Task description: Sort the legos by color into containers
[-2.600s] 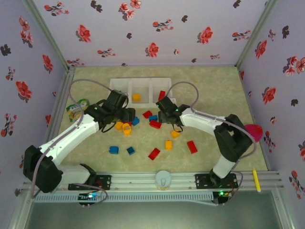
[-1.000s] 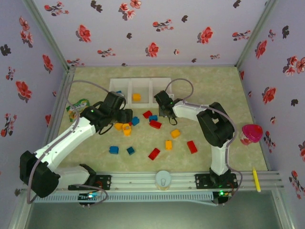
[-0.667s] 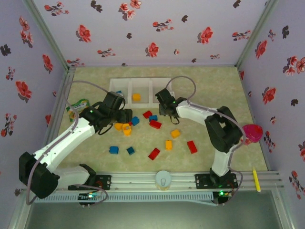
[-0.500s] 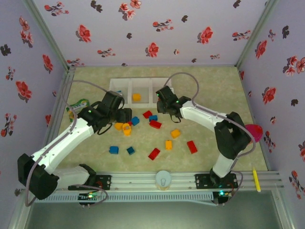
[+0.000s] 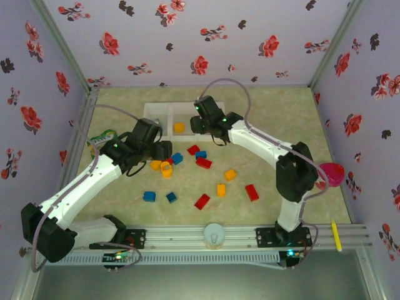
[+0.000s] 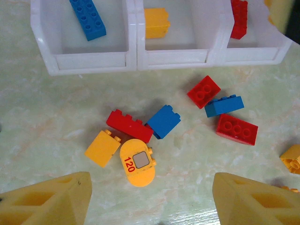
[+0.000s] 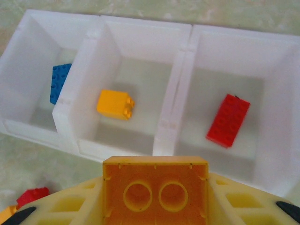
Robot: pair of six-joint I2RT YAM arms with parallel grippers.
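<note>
1. Presently found the right gripper [image 5: 197, 121] clamped on a yellow brick [image 7: 155, 187], hollow underside toward the wrist camera, poised above the near wall of the tray [image 7: 173, 93].
2. Logged one piece in each compartment: a blue one [image 7: 58, 82] left, a yellow one [image 7: 115, 104] middle, a red one [image 7: 228, 120] right.
3. Judged the step in hand to be release of the held brick into the middle compartment [image 7: 140, 70]. Cannot tell whether centred over it or nearer the divider on the red side.
4. Recommend shifting until squarely over the middle floor, clear of both dividers. Lower between the walls before parting the fingers, to prevent a bounce into a neighbour. Then lift straight up.
5. Found the left gripper [image 6: 150, 192] with fingers [image 6: 51, 197] apart and holding nothing, hovering over a loose cluster on the table [image 6: 47, 117]: a rounded yellow piece [image 6: 138, 162] marked 120, a yellow block [image 6: 103, 148] just beside it, a red bar [image 6: 129, 125] and a blue block [image 6: 163, 121].
6. Advise keeping that arm back from the tray during the drop, to avoid crossing paths.
7. Counted many bricks unsorted on the table; judged the task at an early stage.
</note>
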